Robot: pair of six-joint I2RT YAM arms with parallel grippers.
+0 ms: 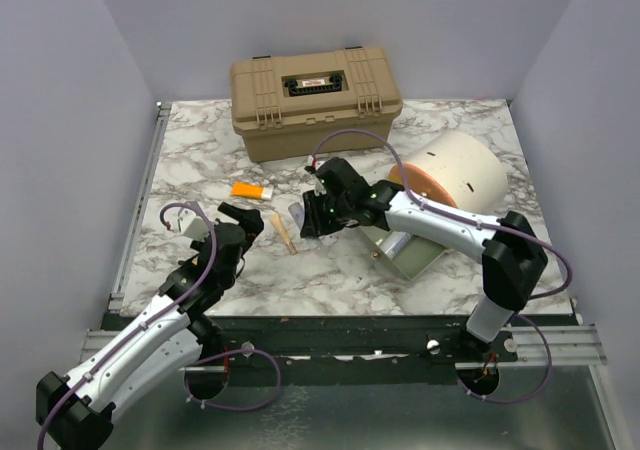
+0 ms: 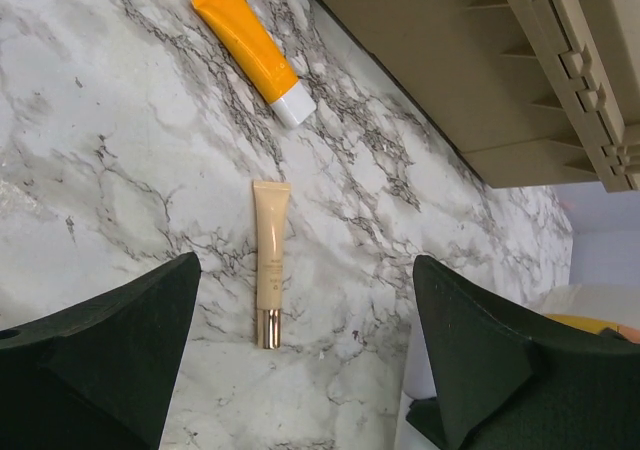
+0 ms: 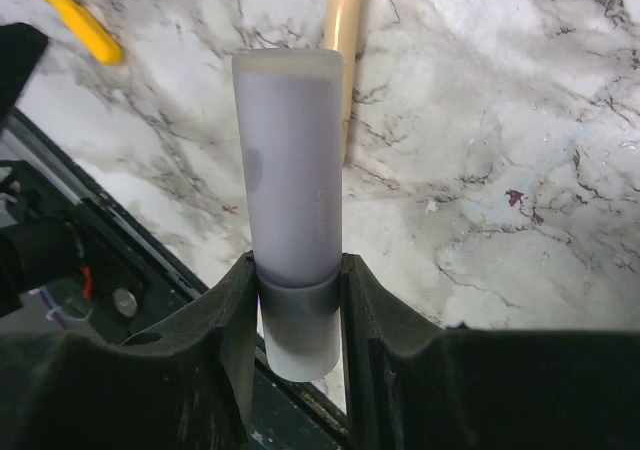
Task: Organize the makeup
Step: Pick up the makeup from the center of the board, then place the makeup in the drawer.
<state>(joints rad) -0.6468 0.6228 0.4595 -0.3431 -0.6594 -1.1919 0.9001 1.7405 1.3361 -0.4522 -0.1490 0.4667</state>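
Note:
My right gripper (image 1: 312,216) is shut on a pale lilac tube (image 3: 290,170), gripped near its grey cap end and held well above the marble top; the tube also shows in the top view (image 1: 297,216). A beige tube with a gold cap (image 2: 270,260) lies on the marble ahead of my left gripper (image 2: 305,360), which is open and empty above the table. The beige tube also shows in the top view (image 1: 284,232). An orange tube with a white cap (image 2: 254,52) lies further back (image 1: 250,190). A yellow pencil (image 3: 78,18) lies at the upper left of the right wrist view.
The big tan hard case (image 1: 315,98) stands shut at the back. The cream-and-orange round pouch (image 1: 455,170) lies on its side at the right, with a grey flap (image 1: 405,252) in front of it under the right arm. The table's near edge (image 1: 330,315) has a black rail.

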